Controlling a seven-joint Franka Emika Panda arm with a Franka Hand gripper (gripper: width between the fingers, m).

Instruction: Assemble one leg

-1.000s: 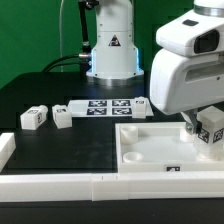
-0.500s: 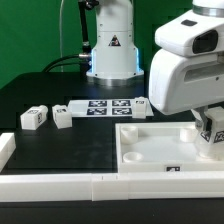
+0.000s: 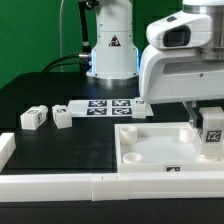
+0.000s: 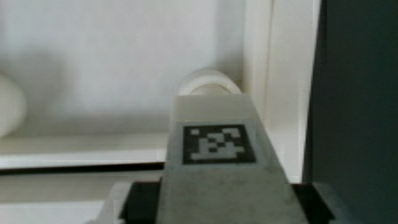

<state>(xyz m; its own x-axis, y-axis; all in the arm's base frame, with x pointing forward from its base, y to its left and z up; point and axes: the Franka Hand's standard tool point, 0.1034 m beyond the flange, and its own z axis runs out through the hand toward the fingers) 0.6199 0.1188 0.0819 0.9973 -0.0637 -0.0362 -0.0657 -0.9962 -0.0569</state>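
**A:** What does the leg look like, and where is it?

**B:** The leg is a chunky white peg with a black-and-white square tag on its face. The claw is clamped on it, with a grey finger on either side. In the exterior view it stands upright in a socket at the right end of the tabletop.

**A:** What's close by?

**B:** In the wrist view another round socket lies just past the leg's tip. A white rail runs along the front, touching the tabletop's near edge. The leg and a claw finger hide the tabletop's far right corner.

**A:** And further back?

**B:** A tagged peg and a second peg sit well apart from the tabletop, at the exterior view's left. The marker board lies behind them, below the arm's base.

**A:** Any open room?

**B:** The black worktop is bare between the rail and those pegs. A dark strip of it also borders the tabletop's edge beside the leg.
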